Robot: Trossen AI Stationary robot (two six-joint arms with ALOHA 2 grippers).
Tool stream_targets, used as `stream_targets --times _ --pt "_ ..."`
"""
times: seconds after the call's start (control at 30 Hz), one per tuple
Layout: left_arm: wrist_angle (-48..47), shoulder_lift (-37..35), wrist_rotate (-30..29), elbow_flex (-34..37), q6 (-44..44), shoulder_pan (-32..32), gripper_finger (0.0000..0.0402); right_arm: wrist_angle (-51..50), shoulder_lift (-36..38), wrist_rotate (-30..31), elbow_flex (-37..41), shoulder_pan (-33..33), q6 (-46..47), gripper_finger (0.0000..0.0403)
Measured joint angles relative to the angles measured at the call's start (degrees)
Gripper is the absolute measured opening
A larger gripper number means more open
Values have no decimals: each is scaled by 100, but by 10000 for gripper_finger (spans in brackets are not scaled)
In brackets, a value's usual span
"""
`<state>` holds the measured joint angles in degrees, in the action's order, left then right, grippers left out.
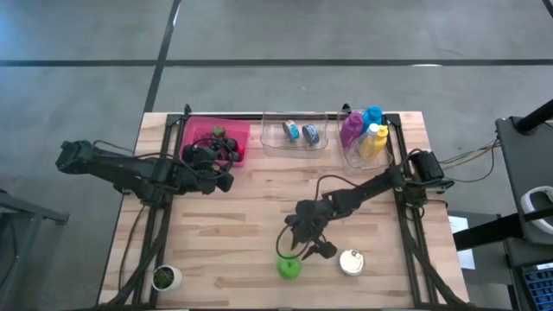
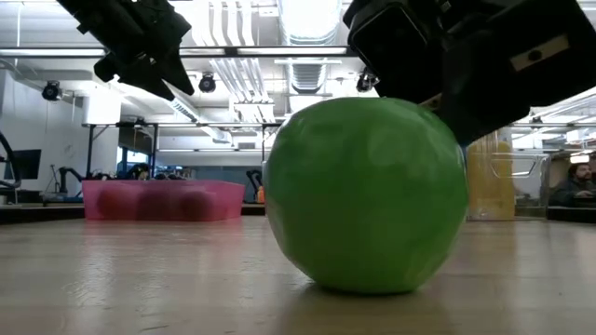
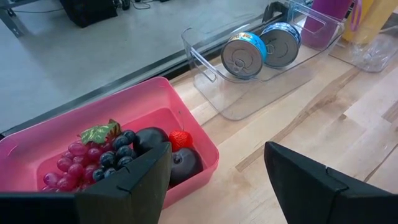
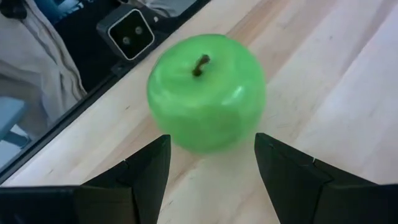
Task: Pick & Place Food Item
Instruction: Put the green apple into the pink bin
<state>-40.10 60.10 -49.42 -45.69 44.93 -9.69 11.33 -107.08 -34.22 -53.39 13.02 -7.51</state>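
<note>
Filling the low view, one green apple [image 2: 366, 194] sits on the wooden table [image 1: 251, 216] near its front edge. Just above it hangs the right gripper [image 4: 211, 171], fingers spread and empty, so the reach looks underway; next it likely must lower and close around the fruit. Beside one pink bin [image 1: 232, 138] of fruit hovers the left gripper [image 3: 217, 180], also open. Two cans [image 3: 261, 51] lie in one clear tray.
</note>
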Motion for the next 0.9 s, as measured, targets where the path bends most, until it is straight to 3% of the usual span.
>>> stream_targets --times 0.9 --pt "-2 0 12 0 -7 0 258 1183 -375 -26 -2 -110 -448 228"
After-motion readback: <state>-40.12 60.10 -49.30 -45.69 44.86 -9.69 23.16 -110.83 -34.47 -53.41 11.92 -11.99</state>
